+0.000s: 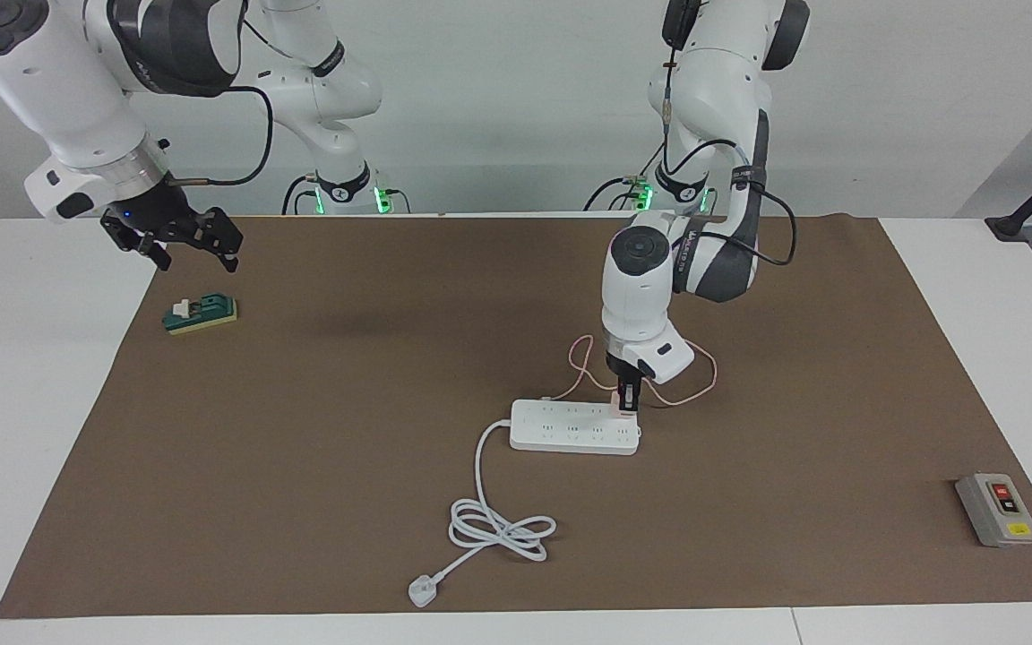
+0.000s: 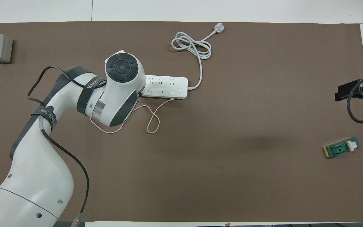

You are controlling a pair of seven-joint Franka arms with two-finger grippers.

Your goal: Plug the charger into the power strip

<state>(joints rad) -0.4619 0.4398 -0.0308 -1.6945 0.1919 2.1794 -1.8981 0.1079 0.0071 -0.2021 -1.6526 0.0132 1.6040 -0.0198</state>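
Observation:
The white power strip (image 1: 574,428) lies flat near the middle of the brown mat; it also shows in the overhead view (image 2: 165,86). My left gripper (image 1: 628,400) points straight down over the strip's end toward the left arm's side and is shut on the pale pink charger (image 1: 621,408), which sits at the strip's top face. Its thin pink cable (image 1: 695,385) loops on the mat nearer to the robots (image 2: 151,121). In the overhead view the left wrist hides the charger and gripper. My right gripper (image 1: 195,258) hangs open and empty over the mat's edge.
The strip's white cord (image 1: 498,528) coils farther from the robots and ends in a white plug (image 1: 422,591). A green block with a white part (image 1: 201,313) lies below the right gripper. A grey switch box (image 1: 998,509) stands at the left arm's end of the mat.

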